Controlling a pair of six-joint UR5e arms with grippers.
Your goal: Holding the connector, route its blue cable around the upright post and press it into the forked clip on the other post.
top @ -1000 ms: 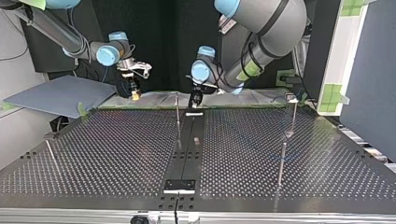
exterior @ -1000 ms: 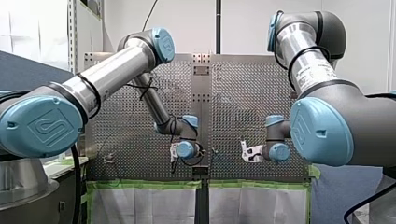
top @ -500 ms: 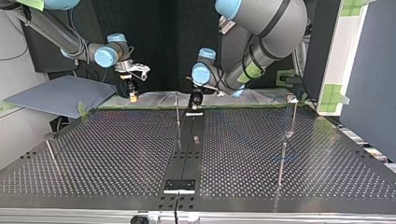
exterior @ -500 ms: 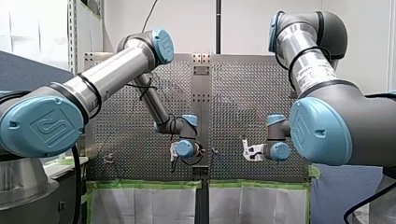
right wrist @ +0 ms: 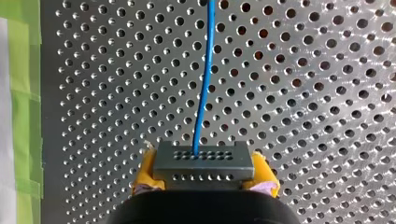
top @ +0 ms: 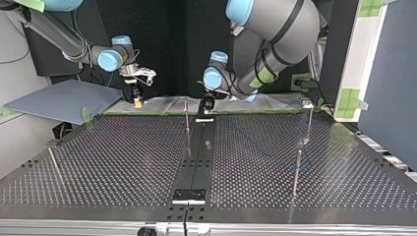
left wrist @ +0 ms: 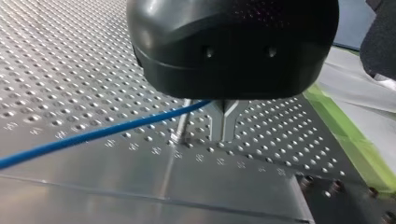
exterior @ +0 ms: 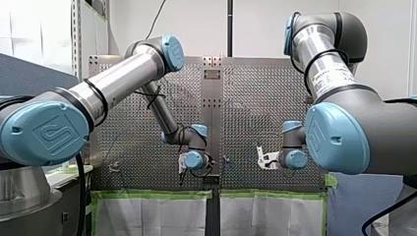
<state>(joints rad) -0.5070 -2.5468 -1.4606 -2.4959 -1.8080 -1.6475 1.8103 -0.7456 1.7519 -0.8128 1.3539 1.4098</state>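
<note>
In the right wrist view a grey connector (right wrist: 203,161) sits between the yellow pads (right wrist: 145,173) of my right gripper (right wrist: 203,179), which is shut on it. Its blue cable (right wrist: 203,93) runs straight ahead over the perforated table. In the top view that gripper (top: 138,101) hangs at the upper left. My left gripper (left wrist: 223,136) is shut, and the blue cable (left wrist: 93,135) ends at its metal fingers. A thin upright post (left wrist: 181,126) stands just beside them. In the top view my left gripper (top: 207,104) hangs close to that post (top: 187,118).
More posts stand on the table: one with a clip-like top (top: 308,118) at the top view's right, another (top: 296,172) nearer the camera, and a leaning one (top: 53,161) at the left. Green tape (left wrist: 348,130) marks the table's edge. A dark central strip (top: 199,152) crosses the table.
My right gripper with the connector has drifted a little toward the top view's left. My left gripper has shifted slightly beside the post. Both grips are unchanged.
</note>
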